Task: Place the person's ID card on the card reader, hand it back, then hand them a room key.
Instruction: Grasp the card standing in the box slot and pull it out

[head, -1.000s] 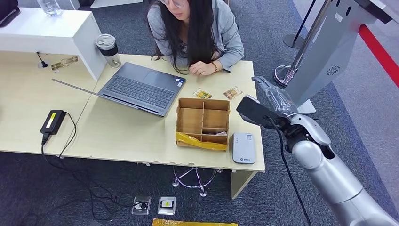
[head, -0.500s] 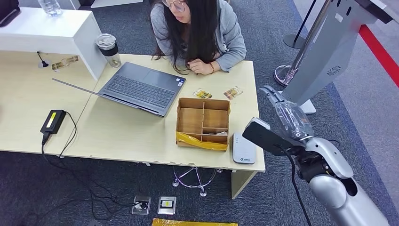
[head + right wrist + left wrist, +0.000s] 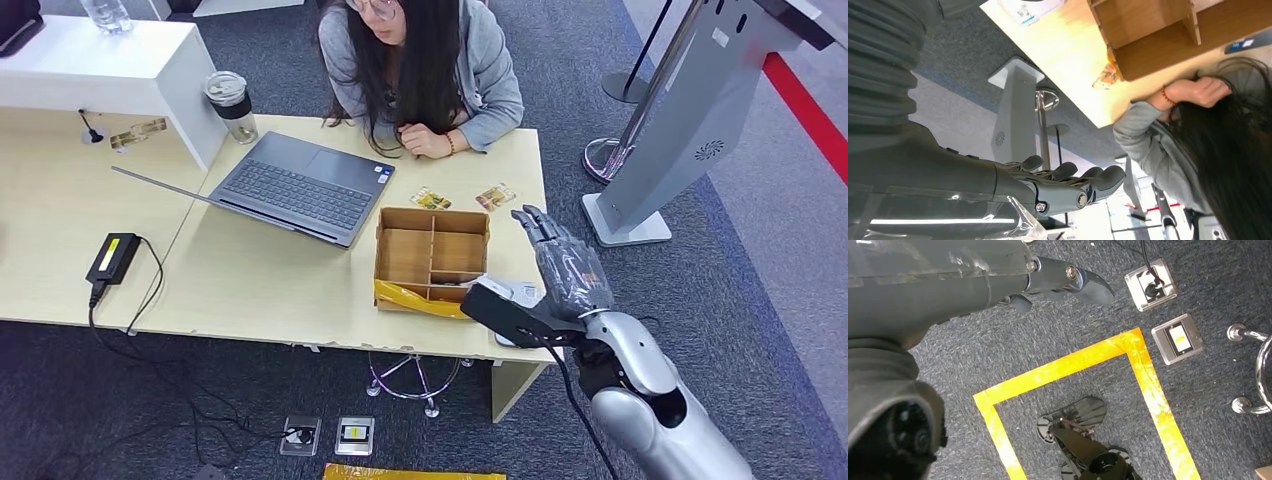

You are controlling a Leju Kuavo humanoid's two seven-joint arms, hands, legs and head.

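Note:
Two small printed cards (image 3: 430, 198) (image 3: 495, 196) lie on the desk in front of the seated person (image 3: 420, 70), whose hand (image 3: 432, 146) rests on the desk edge. The white card reader (image 3: 521, 294) sits at the desk's right front corner, mostly hidden behind my right wrist. My right hand (image 3: 562, 262) hovers over that corner with its fingers stretched out, holding nothing. In the right wrist view the fingers (image 3: 1073, 186) are spread and bare, with the reader (image 3: 1028, 7) and one card (image 3: 1105, 77) beyond. My left hand (image 3: 1063, 280) hangs over the floor, holding nothing.
A partitioned cardboard box (image 3: 432, 258) stands beside the reader. An open laptop (image 3: 300, 187), a lidded cup (image 3: 230, 105) and a black power brick (image 3: 112, 258) are further left. A grey kiosk stand (image 3: 690, 110) rises to the right of the desk.
My right arm has swung left, from beside the desk to over its right front corner, now covering most of the reader. The cards have not moved.

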